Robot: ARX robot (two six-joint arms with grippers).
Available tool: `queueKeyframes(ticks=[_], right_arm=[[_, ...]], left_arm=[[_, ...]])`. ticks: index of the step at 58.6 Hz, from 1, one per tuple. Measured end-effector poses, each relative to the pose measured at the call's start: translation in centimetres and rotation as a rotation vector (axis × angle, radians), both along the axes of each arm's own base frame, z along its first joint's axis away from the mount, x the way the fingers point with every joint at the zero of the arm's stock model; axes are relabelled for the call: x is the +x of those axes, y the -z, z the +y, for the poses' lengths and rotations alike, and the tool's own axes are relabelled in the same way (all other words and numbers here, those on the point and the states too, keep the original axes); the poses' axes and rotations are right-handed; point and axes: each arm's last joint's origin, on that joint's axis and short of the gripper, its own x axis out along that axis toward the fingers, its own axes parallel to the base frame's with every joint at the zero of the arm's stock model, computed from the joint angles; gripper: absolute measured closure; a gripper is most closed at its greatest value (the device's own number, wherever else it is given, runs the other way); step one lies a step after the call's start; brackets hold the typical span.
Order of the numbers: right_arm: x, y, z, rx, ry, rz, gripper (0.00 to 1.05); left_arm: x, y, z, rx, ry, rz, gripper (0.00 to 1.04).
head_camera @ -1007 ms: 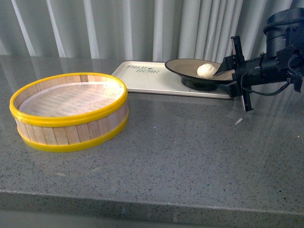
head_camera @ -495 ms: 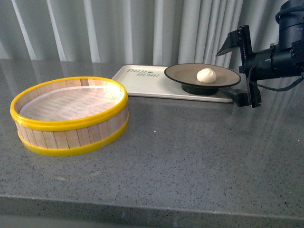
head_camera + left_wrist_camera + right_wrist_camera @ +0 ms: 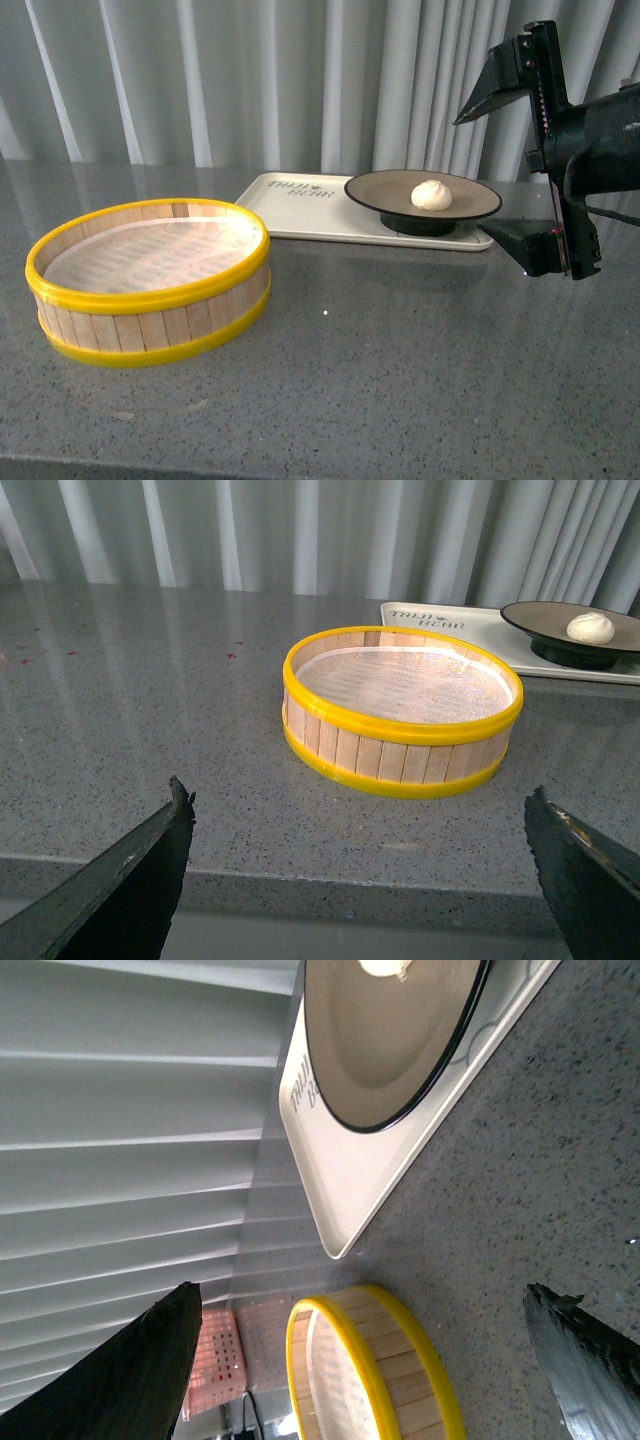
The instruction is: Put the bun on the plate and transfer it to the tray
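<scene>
The bun [image 3: 432, 195] sat on the plate [image 3: 380, 190] resting on the tray [image 3: 300, 205], while the right gripper [image 3: 520, 165] hung just beside with fingers spread wide, empty.

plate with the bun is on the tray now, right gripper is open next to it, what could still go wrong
The plate sits toward the tray's right end, and the open right gripper is close beside its rim, so a stray move might clip it. The bun lies loose on the plate, so a knock could roll it off.
</scene>
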Motion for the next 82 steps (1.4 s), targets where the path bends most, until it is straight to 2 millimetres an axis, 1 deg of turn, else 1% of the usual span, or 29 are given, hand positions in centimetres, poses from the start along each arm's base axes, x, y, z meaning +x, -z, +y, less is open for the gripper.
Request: queueKeyframes(ticks=[1, 3, 4, 5, 7, 8, 10, 11, 12, 14, 15, 17, 21, 22, 24, 26, 32, 46, 51, 56, 62, 69, 76, 82], right_arm=[[0.0, 0.1, 0.0, -0.006, 0.007, 0.000, 0.08], [0.0, 0.5, -0.1, -0.093, 0.047, -0.072, 0.12], [-0.3, 0.9, -0.4, -0.213, 0.112, -0.178, 0.17], [-0.5, 1.0, -0.5, -0.259, 0.133, -0.210, 0.19], [-1.3, 1.6, -0.9, -0.418, 0.189, -0.315, 0.26], [-1.6, 1.7, -1.1, -0.493, 0.198, -0.342, 0.28], [-2.8, 2.1, -1.7, -0.653, 0.207, -0.412, 0.35], [-3.1, 2.1, -1.8, -0.696, 0.205, -0.428, 0.36], [-3.8, 2.2, -2.1, -0.801, 0.191, -0.461, 0.40], [-5.0, 2.2, -2.6, -0.954, 0.171, -0.506, 0.47], [-5.3, 2.2, -2.8, -0.988, 0.166, -0.515, 0.49], [-6.4, 2.3, -3.2, -1.104, 0.147, -0.540, 0.56], [-7.9, 2.5, -3.9, -1.207, 0.127, -0.556, 0.67], [-8.6, 2.8, -4.1, -1.249, 0.115, -0.559, 0.72], [-9.5, 3.2, -4.4, -1.282, 0.102, -0.556, 0.79], [-10.4, 3.7, -4.6, -1.305, 0.086, -0.552, 0.87], [-12.2, 4.4, -5.1, -1.331, 0.064, -0.550, 1.03], [-16.1, 5.1, -6.2, -1.350, 0.072, -0.554, 1.03], [-17.1, 5.4, -6.8, -1.345, 0.051, -0.567, 1.03], [-18.1, 5.6, -7.3, -1.352, 0.069, -0.551, 1.03], [-19.0, 5.8, -7.4, -1.353, 0.071, -0.548, 1.03], [-20.4, 7.0, -7.4, -1.353, 0.064, -0.544, 1.03], [-21.7, 6.8, -7.4, -1.353, 0.069, -0.550, 1.03], [-22.3, 6.8, -7.4, -1.353, 0.067, -0.548, 1.03]], left_arm=[[0.0, 0.0, 0.0, 0.000, 0.000, 0.000, 0.07], [0.0, 0.0, 0.0, 0.000, 0.000, 0.000, 0.07], [0.0, 0.0, 0.0, 0.000, 0.000, 0.000, 0.07], [0.0, 0.0, 0.0, 0.000, 0.000, 0.000, 0.07], [0.0, 0.0, 0.0, 0.000, 0.000, 0.000, 0.07], [0.0, 0.0, 0.0, 0.000, 0.000, 0.000, 0.07], [0.0, 0.0, 0.0, 0.000, -0.001, 0.000, 0.07], [0.0, 0.0, 0.0, 0.000, -0.001, 0.000, 0.07], [0.0, 0.0, 0.0, 0.000, 0.000, 0.000, 0.07], [0.0, 0.0, 0.0, 0.000, -0.001, 0.000, 0.07], [0.0, 0.0, 0.0, 0.000, -0.001, 0.000, 0.07], [0.0, 0.0, 0.0, 0.000, 0.000, 0.000, 0.07], [0.0, 0.0, 0.0, 0.000, 0.000, 0.000, 0.07], [0.0, 0.0, 0.0, 0.000, 0.000, 0.000, 0.07], [0.0, 0.0, 0.0, 0.000, 0.000, 0.000, 0.07], [0.0, 0.0, 0.0, 0.000, 0.000, 0.000, 0.07], [0.0, 0.0, 0.0, 0.000, 0.000, 0.000, 0.07], [0.0, 0.0, 0.0, 0.000, 0.000, 0.000, 0.07], [0.0, 0.0, 0.0, 0.000, 0.000, 0.000, 0.07], [0.0, 0.0, 0.0, 0.000, 0.000, 0.000, 0.07], [0.0, 0.0, 0.0, 0.000, 0.000, 0.000, 0.07], [0.0, 0.0, 0.0, 0.000, 0.000, 0.000, 0.07], [0.0, 0.0, 0.0, 0.000, 0.000, 0.000, 0.07], [0.0, 0.0, 0.0, 0.000, 0.000, 0.000, 0.07]])
